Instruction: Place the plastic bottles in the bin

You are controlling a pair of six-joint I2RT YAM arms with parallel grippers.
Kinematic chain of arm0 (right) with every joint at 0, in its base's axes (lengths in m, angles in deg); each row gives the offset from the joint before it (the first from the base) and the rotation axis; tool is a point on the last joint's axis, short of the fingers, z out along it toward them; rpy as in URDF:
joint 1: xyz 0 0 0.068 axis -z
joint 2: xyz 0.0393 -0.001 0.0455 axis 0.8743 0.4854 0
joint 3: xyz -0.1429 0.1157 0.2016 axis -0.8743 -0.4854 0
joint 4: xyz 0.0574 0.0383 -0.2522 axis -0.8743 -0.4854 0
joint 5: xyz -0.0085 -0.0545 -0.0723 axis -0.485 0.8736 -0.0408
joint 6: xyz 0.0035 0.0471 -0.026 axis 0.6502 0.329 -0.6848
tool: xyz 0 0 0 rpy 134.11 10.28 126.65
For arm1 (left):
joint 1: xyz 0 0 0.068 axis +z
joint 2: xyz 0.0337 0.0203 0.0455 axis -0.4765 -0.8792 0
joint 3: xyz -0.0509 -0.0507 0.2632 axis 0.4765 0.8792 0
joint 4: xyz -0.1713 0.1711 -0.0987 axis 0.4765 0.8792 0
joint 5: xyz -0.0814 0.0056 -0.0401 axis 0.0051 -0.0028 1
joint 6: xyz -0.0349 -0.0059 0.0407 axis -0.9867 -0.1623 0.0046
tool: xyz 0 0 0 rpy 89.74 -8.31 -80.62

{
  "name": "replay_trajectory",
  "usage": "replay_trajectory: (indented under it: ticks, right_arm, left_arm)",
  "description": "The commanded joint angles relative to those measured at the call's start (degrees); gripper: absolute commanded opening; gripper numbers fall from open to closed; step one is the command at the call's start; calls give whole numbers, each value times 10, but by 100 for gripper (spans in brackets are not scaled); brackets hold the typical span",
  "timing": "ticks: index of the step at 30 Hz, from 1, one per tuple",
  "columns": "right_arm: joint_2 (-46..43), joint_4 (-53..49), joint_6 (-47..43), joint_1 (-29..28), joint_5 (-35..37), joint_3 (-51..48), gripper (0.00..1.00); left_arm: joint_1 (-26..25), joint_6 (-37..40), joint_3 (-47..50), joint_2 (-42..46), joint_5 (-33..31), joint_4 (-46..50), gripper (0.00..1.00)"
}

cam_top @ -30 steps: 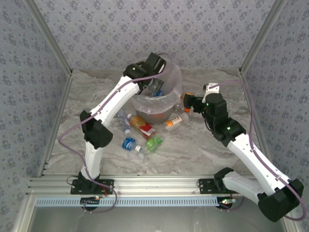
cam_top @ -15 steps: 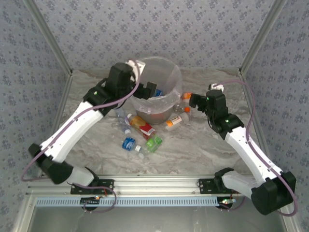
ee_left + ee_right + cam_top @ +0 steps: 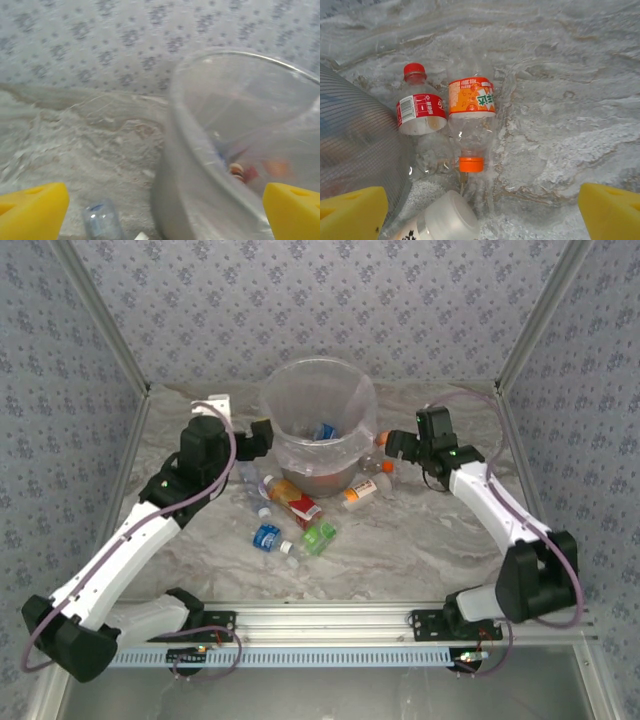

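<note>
**A:** What has changed in the last second? Biggest things first.

**B:** The marbled grey-white table [image 3: 430,540] is as it was. The white left arm [image 3: 130,540] was reaching over the bin and has swung back, so it now lies low along the left side. The white right arm [image 3: 490,502] has dropped its elbow and stretches farther back.

**A:** And the bin?

**B:** The large round translucent grey-white bucket [image 3: 352,405] has not shifted from the far middle of the table. A small blue-labelled clear plastic bottle [image 3: 324,431] lies inside it.

**A:** The grippers?

**B:** The left gripper [image 3: 262,437] has come off the bucket's mouth. It sits just outside the left wall, jaws spread wide and holding nothing. The right gripper [image 3: 394,446] hangs by the right wall, also spread wide and empty. Below it, a red-labelled, red-capped bottle [image 3: 420,112] and an orange-labelled, orange-capped bottle [image 3: 471,117] lie side by side. A white-capped bottle [image 3: 447,217] lies nearer the wrist camera.

**A:** The other bottles?

**B:** They have not moved. A second red-labelled bottle [image 3: 298,506], a green-labelled bottle [image 3: 320,537] and a second blue-labelled bottle [image 3: 266,536] lie on the table in front of the bucket.
</note>
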State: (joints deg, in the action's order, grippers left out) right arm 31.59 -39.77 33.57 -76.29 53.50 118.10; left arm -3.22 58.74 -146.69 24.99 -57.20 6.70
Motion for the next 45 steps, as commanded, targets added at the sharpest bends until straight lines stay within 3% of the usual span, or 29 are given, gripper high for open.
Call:
replay_trajectory:
  ticks: [1,9,14,19,28,33,40,45]
  right_arm:
    - [53,-37,-20,8,-41,49,100]
    - [207,-50,-16,15,-48,166,96]
    - [289,-52,-3,22,1,224,93]
    - [369,-77,-25,36,-63,297,85]
    - [471,-138,-41,37,-57,394,79]
    - [493,-146,-37,37,-23,414,72]
    - [492,-143,-43,36,-3,403,70]
    - [459,-108,-45,38,9,366,59]
  left_arm:
    - [16,-62,23,40,-49,-35,100]
    - [52,-84,67,92,-51,-25,100]
    - [64,-91,82,108,-54,-23,99]
    - [69,-89,82,111,-54,-15,100]
    - [73,-87,81,107,-55,-13,100]
    - [75,-87,80,104,-54,-12,99]
    - [78,-88,82,103,-55,-9,100]
    - [78,-89,85,101,-55,-8,99]
